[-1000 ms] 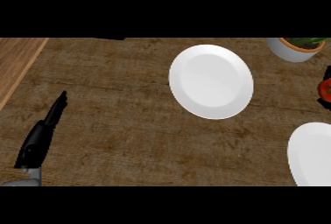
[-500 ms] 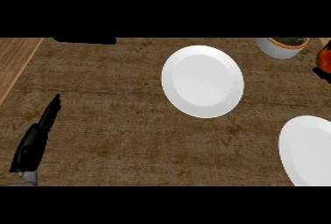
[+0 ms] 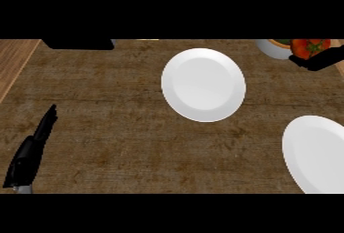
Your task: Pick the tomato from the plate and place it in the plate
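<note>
Head view — right hand [image 3: 321, 59] grips tomato [image 3: 309, 47] at top-right edge.

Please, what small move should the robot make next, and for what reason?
Probably carry the tomato down-left toward the middle plate. The right robot hand holds it at the top right edge, off both plates; the middle plate is bare. The left robot hand rests at the lower left.
</note>
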{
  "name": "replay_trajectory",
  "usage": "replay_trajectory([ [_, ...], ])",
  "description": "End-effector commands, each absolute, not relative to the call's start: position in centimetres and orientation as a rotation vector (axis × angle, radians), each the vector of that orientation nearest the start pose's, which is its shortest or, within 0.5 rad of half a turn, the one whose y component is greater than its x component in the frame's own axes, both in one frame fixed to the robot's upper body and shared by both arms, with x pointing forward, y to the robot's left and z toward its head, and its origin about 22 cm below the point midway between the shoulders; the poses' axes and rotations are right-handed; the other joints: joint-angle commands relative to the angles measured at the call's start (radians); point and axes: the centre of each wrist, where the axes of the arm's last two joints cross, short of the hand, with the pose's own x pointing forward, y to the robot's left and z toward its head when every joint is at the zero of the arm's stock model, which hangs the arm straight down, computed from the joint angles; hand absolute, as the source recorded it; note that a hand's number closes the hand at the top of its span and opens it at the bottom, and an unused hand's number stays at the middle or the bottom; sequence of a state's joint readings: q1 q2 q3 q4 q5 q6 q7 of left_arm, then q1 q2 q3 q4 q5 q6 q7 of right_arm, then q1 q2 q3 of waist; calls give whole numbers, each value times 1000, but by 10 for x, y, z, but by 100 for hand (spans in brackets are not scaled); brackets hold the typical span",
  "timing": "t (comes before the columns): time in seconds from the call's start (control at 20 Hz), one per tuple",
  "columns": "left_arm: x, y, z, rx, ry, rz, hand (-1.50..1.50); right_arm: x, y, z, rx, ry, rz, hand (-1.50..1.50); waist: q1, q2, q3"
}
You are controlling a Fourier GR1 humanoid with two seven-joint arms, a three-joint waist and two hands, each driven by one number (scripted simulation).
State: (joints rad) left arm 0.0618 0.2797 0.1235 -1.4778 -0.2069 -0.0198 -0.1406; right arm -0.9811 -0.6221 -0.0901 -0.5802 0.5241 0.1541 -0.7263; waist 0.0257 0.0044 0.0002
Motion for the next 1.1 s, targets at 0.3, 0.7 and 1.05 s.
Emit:
replay_trajectory([
  [0.3,228,344,4,469,-1525,-303,0,457,-242,172,-382,-1928,1064,150,-16,-4,-1],
  [0.7,229,332,7,445,-1523,-300,0,460,-161,147,-367,-1776,1223,150,-4,1,0],
  [1.05,212,343,-10,443,-1527,-312,0,451,-124,98,-279,-1688,1283,150,3,3,0],
])
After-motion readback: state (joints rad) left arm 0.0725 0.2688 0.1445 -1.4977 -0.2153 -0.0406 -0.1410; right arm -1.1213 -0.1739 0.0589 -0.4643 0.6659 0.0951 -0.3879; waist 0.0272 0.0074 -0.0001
